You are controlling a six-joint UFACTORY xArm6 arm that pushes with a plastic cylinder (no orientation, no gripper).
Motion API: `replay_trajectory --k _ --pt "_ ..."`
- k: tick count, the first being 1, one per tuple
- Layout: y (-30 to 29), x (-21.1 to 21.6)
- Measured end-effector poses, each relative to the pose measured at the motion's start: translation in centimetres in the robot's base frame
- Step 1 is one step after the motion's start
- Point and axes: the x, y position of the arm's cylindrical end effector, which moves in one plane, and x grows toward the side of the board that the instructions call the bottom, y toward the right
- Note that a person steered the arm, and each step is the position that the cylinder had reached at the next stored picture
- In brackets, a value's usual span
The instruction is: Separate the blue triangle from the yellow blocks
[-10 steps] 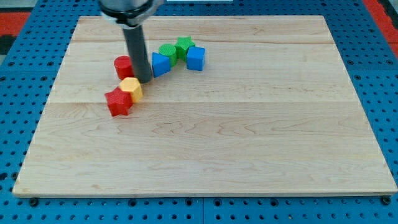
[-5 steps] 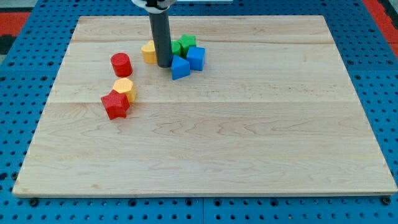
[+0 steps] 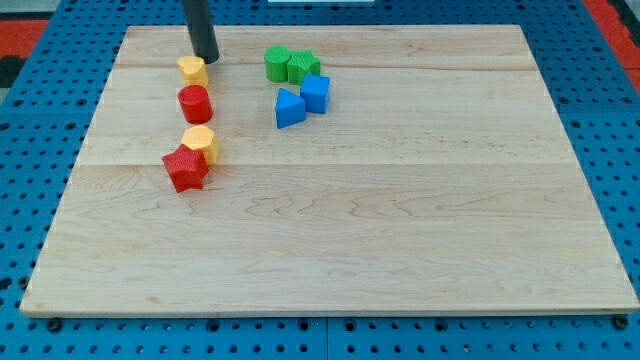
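Observation:
The blue triangle lies on the wooden board at the upper middle, touching a blue cube on its right. One yellow block sits near the view's top left. A second yellow block lies lower, against a red star-like block. My tip stands just above and right of the upper yellow block, touching or almost touching it, well left of the blue triangle.
A red cylinder stands between the two yellow blocks. Two green blocks sit side by side above the blue pair. Blue pegboard surrounds the board.
My tip moved from beside the blue triangle to the view's upper left. The upper yellow block slid left, away from the green blocks. The blue triangle stayed in place.

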Motion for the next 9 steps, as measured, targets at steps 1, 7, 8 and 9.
replay_trajectory --k 1,7,8,9 --pt "0.8 4.5" --pt "1.5 11.6" --pt "9.3 12.9" --pt "14.7 12.6"
